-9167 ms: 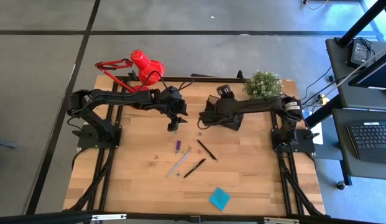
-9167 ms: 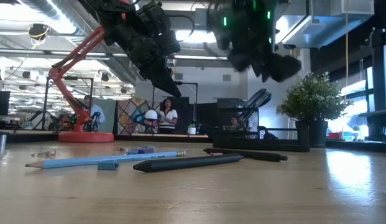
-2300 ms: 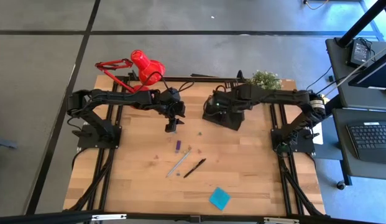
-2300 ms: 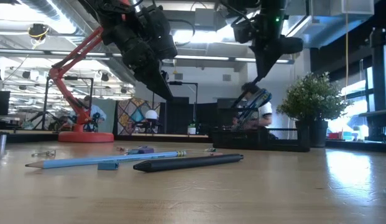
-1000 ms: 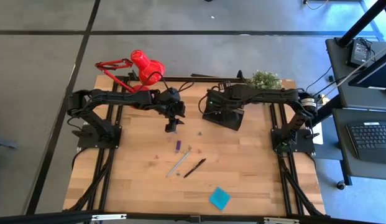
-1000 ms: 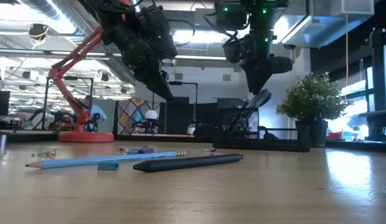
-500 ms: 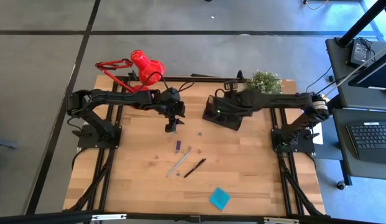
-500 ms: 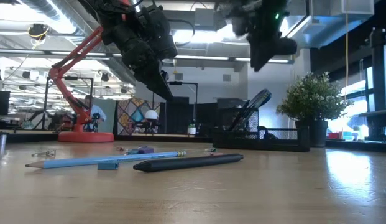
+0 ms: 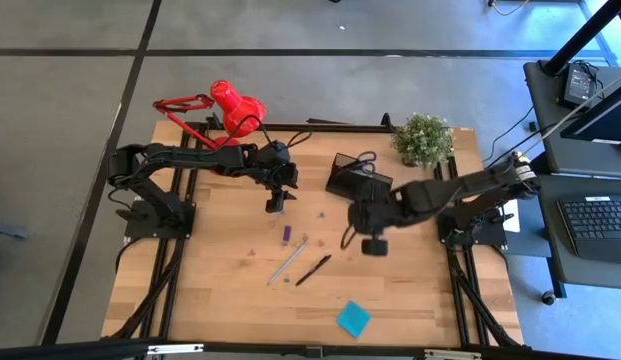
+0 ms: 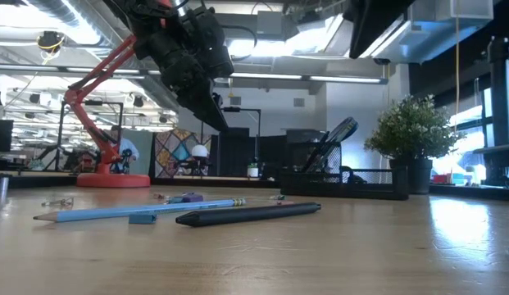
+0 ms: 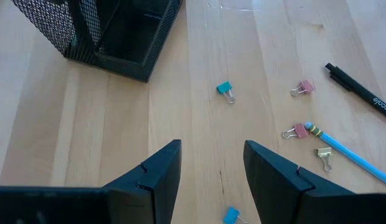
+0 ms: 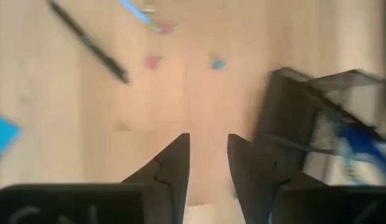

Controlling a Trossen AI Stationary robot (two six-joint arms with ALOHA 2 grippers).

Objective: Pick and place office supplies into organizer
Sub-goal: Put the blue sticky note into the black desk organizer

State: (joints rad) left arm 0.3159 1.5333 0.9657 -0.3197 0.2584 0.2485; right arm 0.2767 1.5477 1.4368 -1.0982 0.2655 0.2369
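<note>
Right gripper (image 12: 207, 163) — jaws parted, empty; has swung off the organizer (image 9: 354, 177) toward the remaining pen (image 9: 313, 270). Left gripper (image 11: 211, 171) — jaws part open, empty, above the tabletop (image 9: 230, 290) clips.

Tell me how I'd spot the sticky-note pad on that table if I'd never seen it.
Start from the wooden table seen from above, with the red lamp and the green plant at its far edge. Go to the opposite, near edge, right of centre. There lies the sticky-note pad, alone: a flat bright teal square, unlike the thin pen and pencil farther up.
</note>
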